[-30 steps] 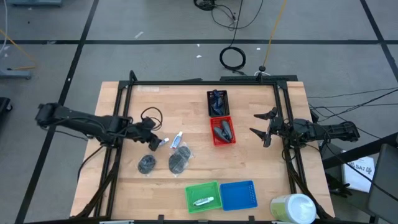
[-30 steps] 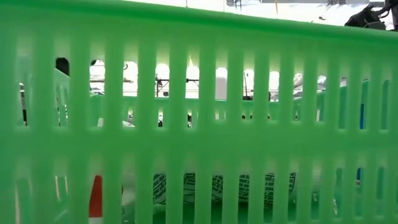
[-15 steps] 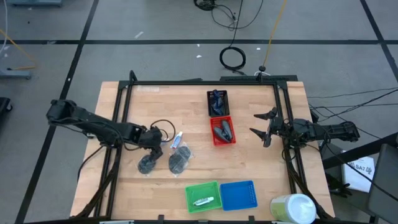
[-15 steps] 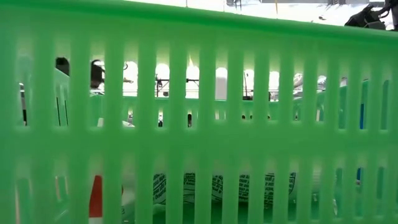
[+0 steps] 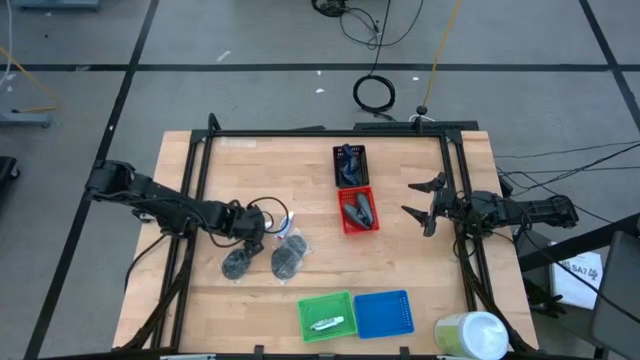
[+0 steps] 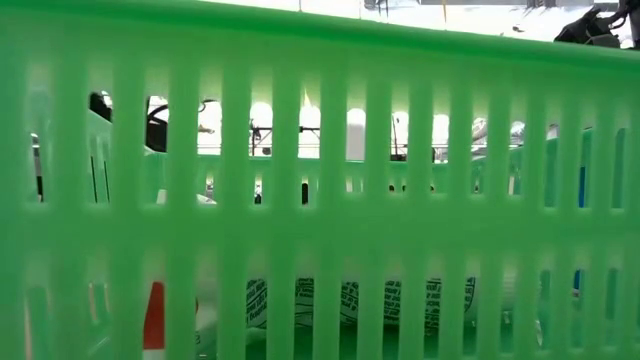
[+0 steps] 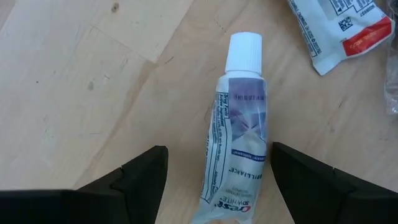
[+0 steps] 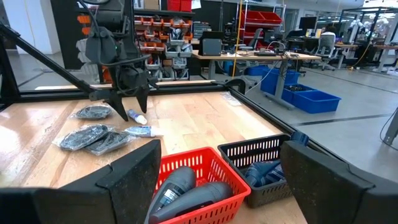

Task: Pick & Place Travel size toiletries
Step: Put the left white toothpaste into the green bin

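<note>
L pincer (image 7: 217, 180) is wide open, lowered over a white tube (image 7: 239, 137) w/ white cap, a finger either side, not gripping; the tube lies flat on the counter (image 5: 260, 160), left of centre. Just beside it: three round dark pads (image 5: 262, 261) in clear wrap, toward the front edge. R pincer (image 5: 424, 207) hangs fully open and empty near the right edge. Red basket (image 5: 357, 211) mid-counter holds dark bottles (image 8: 186, 186); black basket (image 5: 350, 165) touches it behind. Green basket (image 5: 326, 315) at front edge holds another tube (image 5: 328, 323), blue basket (image 5: 384, 313) beside.
</note>
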Controlling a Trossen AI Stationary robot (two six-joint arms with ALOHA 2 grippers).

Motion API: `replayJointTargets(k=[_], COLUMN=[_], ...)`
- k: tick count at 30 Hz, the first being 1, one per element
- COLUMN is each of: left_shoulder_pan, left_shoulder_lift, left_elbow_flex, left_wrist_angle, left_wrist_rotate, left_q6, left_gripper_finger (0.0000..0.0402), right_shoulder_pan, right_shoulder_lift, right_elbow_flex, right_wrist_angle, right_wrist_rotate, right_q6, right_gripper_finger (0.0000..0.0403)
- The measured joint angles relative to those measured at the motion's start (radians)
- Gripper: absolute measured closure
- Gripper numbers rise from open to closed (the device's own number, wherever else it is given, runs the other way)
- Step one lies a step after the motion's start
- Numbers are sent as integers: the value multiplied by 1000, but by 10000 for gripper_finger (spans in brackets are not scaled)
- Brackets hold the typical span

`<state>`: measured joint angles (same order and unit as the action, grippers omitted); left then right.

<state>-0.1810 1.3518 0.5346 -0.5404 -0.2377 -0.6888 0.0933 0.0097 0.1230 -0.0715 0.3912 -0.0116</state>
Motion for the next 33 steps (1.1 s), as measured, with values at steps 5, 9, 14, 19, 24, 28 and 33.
replayJointTargets(k=[5, 9, 14, 19, 24, 28, 33], left_shoulder_pan=[0, 1, 1, 1, 1, 0, 0], left_shoulder_lift=[0, 1, 1, 1, 2, 2, 2], left_elbow_flex=[-1, -1, -2, -3, -3, -3, -3], left_wrist_angle=[2, 2, 10, 16, 20, 20, 22], left_wrist_rotate=[12, 25, 29, 55, 66, 68, 65], left_q6=[21, 31, 29, 30, 30, 31, 32], left_gripper_finger=[119, 119, 119, 143, 208, 259, 305], right_shoulder_pan=[0, 0, 0, 0, 0, 0, 0], right_shoulder_lift=[0, 0, 0, 0, 0, 0, 0], right_elbow_flex=[0, 0, 0, 0, 0, 0, 0], right_wrist_angle=[0, 0, 0, 0, 0, 0, 0], right_wrist_rotate=[0, 0, 0, 0, 0, 0, 0], right_q6=[0, 0, 0, 0, 0, 0, 0], right_gripper_finger=[85, 85, 85, 85, 85, 85, 85])
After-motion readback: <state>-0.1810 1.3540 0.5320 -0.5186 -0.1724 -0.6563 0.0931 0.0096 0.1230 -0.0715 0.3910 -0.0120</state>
